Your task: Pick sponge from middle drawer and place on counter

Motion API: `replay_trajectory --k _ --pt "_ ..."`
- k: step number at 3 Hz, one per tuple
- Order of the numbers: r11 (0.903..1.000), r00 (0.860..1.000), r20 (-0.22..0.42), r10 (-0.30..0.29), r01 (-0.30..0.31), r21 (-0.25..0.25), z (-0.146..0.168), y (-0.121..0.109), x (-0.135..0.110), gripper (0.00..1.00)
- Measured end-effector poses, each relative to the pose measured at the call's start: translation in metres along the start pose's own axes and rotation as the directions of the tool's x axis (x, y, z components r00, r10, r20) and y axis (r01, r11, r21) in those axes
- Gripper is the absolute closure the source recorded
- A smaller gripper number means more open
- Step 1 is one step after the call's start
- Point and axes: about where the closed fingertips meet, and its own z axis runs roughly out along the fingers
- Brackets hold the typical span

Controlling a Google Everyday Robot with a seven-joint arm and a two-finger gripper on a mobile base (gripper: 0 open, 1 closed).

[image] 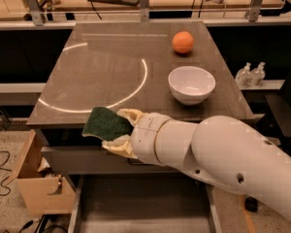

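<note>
**Just at the counter's near edge: sponge pinched in the gripper**

The gripper (115, 129) sits at the near edge of the counter (102, 67), left of centre, with its pale fingers (125, 114) pinching the sponge (105, 123) from above and below. The sponge shows its dark green face and overlaps the counter's front lip; whether it touches the surface cannot be told. The white arm (223, 154) reaches in from the near right. Below it, the middle drawer (145, 205) stands pulled out, its grey floor bare. Farther back on the counter, a white bowl (191, 84) sits on the right side, with an orange ball (183, 41) beyond it. A cardboard box (39, 193) stands on the floor at the near left.
</note>
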Motion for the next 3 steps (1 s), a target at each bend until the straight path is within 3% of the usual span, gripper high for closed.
replay_trajectory --k 2,3 --pt "0.9995 0.999 -0.026 0.03 -0.03 0.011 -0.004 -0.005 -0.001 1.0" --pt "1.0 0.998 -0.07 0.001 -0.001 0.004 -0.013 -0.02 -0.017 1.0"
